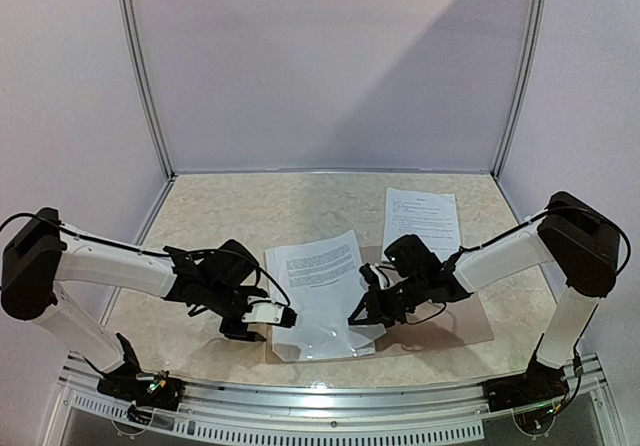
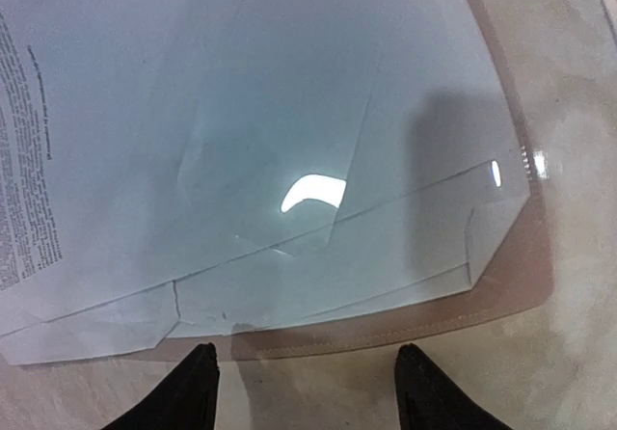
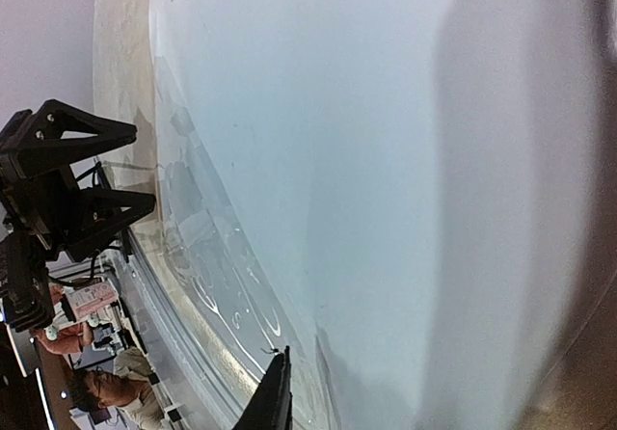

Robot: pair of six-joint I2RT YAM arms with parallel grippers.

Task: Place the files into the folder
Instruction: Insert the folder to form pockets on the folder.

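The tan folder point(image 1: 455, 328) lies open and flat at the table's near middle. A printed white sheet point(image 1: 312, 266) lies on its left half under the glossy clear sleeve point(image 1: 322, 338). My left gripper point(image 1: 264, 326) is open and empty, its tips point(image 2: 307, 391) just short of the folder's edge point(image 2: 386, 332) and the sleeve point(image 2: 318, 256). My right gripper point(image 1: 357, 317) is at the sleeve's right edge and is closing on it. In the right wrist view one finger point(image 3: 275, 401) shows against the sleeve point(image 3: 207, 285) and sheet point(image 3: 386, 160); the other finger is hidden.
A second printed sheet point(image 1: 421, 221) lies on the beige tabletop behind the folder at the right. Grey walls close the back and both sides. A metal rail point(image 1: 330, 391) runs along the near edge.
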